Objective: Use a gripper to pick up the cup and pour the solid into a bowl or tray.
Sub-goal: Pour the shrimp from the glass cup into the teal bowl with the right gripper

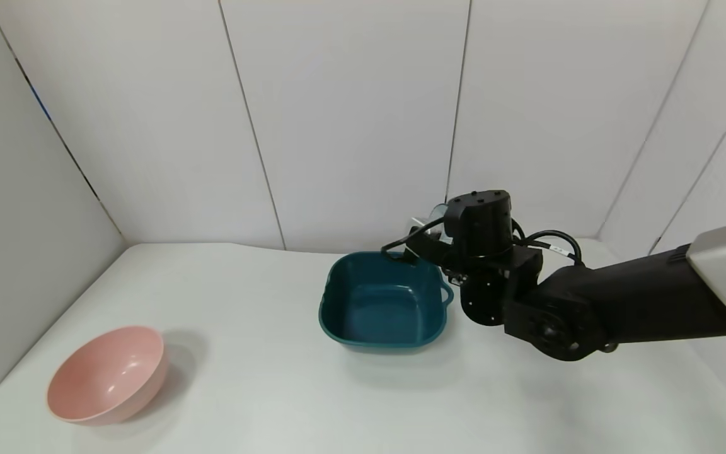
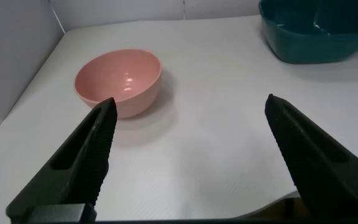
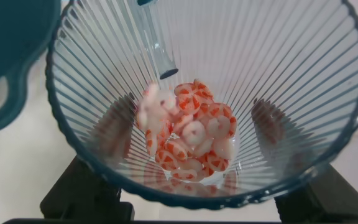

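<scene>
cup (image 3: pixel 260 74) looks like clear bluish plastic, ribbed all the way round and pretty shiny; the little orange-and-white pieces (image 3: pixel 188 140) inside look smooth and glossy; teal tray (image 1: pixel 338 296) is glossy plastic with highlights on its floor; pink bowl (image 2: pixel 118 79) has more of a satin sheen; left gripper's fingers (image 2: pixel 86 162) are matt black with ridged pads; table (image 1: pixel 262 391) is matt white

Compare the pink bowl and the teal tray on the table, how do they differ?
The pink bowl is round; the teal tray is square with rounded corners. The tray has a small side handle loop; the bowl shows none. The bowl sits alone at the table's left; the tray sits mid-table with the right gripper and its cup at its far corner. Both are empty and upright.
</scene>
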Robot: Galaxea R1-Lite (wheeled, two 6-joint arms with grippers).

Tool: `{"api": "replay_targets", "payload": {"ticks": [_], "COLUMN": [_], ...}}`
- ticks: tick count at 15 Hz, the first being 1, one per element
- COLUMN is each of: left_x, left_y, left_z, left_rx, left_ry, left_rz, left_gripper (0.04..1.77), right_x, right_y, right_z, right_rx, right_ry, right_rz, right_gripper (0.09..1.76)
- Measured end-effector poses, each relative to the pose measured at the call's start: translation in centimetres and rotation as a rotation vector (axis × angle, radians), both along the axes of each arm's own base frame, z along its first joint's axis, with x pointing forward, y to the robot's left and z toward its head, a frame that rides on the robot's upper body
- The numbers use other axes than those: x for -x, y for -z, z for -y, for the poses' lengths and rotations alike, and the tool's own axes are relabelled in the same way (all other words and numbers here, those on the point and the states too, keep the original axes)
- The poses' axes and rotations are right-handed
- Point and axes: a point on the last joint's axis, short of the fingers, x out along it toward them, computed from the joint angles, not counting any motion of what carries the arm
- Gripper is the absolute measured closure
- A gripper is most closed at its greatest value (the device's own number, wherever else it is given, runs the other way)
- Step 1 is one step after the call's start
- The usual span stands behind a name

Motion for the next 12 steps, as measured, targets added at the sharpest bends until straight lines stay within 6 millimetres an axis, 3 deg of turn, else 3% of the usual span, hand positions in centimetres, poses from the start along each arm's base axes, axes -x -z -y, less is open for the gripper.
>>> {"api": "replay_targets", "payload": {"ticks": [6,12], "left_x": [0.0,0.0], "left_y": [0.0,0.0], "left_z": [0.0,0.0], "left_rx": [0.0,0.0], "left_ry": [0.0,0.0], "left_rz": [0.0,0.0], "left_gripper": [0.09,0.09], "right_x": [-0.2,-0.5], "right_y": [0.8,1.9], "right_z": [-3.3,-4.0], "right_rx": [0.13,0.28], "right_ry": [0.031,0.068], "right_rz": [0.015,-0.01], "right_gripper": [0.53,0.53]}}
